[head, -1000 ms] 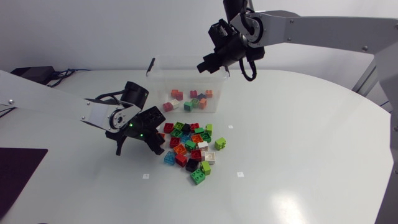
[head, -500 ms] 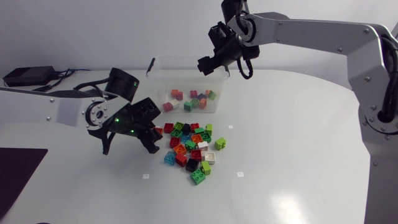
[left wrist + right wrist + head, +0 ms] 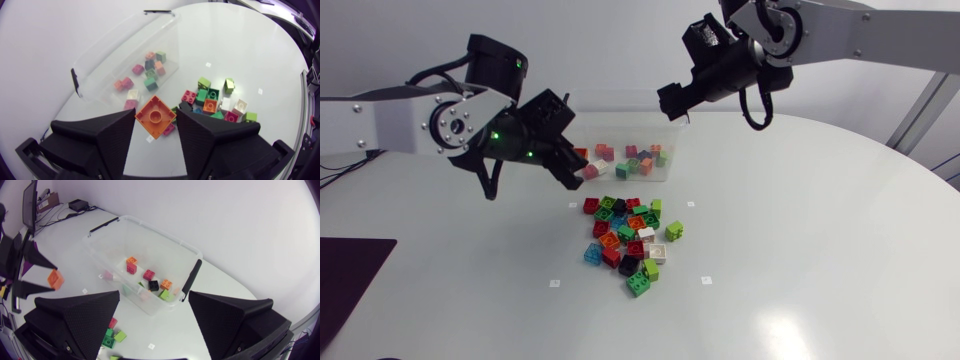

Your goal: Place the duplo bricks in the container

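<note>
Grips one orange duplo brick [image 3: 155,117], hollow underside up, by two opposite corners in the left tool [image 3: 155,114], high above the worktop [image 3: 800,250] and just short of the near wall of the clear container [image 3: 107,67]. Hangs the right tool [image 3: 154,302] wide open and empty over the container's far side. Shows a handful of bricks [image 3: 630,158] on the container's floor and a mixed pile [image 3: 625,235] loose on the worktop near its front wall. Looks to be a light, stiff block of plastic with slick sides, so best pinched square across flat faces, clear of the stud, lest it twist or squirt out. Should survive a short drop unharmed. Offers a broad open mouth for the release. Calls for clearing the thin rim and the black handles [image 3: 191,280] at either end, and for keeping off the right arm. Leaves freer room, by this reading, over the container's left half.
</note>
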Robot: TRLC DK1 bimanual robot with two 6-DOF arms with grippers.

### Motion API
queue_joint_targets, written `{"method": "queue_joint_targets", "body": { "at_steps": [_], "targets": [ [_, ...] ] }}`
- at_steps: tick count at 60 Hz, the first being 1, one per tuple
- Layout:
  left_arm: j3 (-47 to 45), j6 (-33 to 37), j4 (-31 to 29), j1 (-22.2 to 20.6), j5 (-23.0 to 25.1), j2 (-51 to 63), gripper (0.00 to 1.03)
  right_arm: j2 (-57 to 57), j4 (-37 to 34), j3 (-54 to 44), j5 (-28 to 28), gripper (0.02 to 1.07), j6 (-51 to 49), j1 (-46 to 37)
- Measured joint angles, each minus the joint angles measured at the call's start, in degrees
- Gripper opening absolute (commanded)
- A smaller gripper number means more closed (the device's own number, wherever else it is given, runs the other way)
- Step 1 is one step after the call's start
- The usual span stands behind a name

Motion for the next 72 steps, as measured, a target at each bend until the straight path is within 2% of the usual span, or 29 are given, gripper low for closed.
{"method": "queue_joint_targets", "body": {
  "at_steps": [27, 46, 62, 67, 68, 70, 72],
  "targets": [
    [12.3, -5.4, 5.4, 3.0, 0.5, 10.2, 0.43, -9.0, 7.3, -23.8, -0.3, 1.02, -2.0, 0.0],
    [21.1, -6.7, 6.9, 3.3, 0.9, 16.6, 0.43, -11.8, 11.4, -31.7, -0.9, 1.02, -4.3, 0.0],
    [28.4, -7.1, 7.1, 4.2, 0.9, 22.1, 0.44, -12.0, 11.6, -35.3, -0.9, 1.02, -5.9, 0.1],
    [30.7, -7.1, 7.1, 4.6, 0.8, 23.8, 0.67, -12.0, 11.8, -35.8, -0.8, 1.02, -6.5, 0.2],
    [31.2, -7.1, 7.1, 4.7, 0.8, 24.1, 0.7, -11.9, 11.9, -35.9, -0.7, 1.02, -6.6, 0.2],
    [32.0, -7.1, 6.9, 4.8, 0.8, 24.7, 0.84, -11.8, 11.9, -36.0, -0.7, 1.02, -6.7, 0.3],
    [32.6, -7.1, 6.6, 4.8, 0.8, 25.1, 0.92, -11.5, 12.1, -36.0, -0.7, 1.02, -6.7, 0.5]
  ]
}}
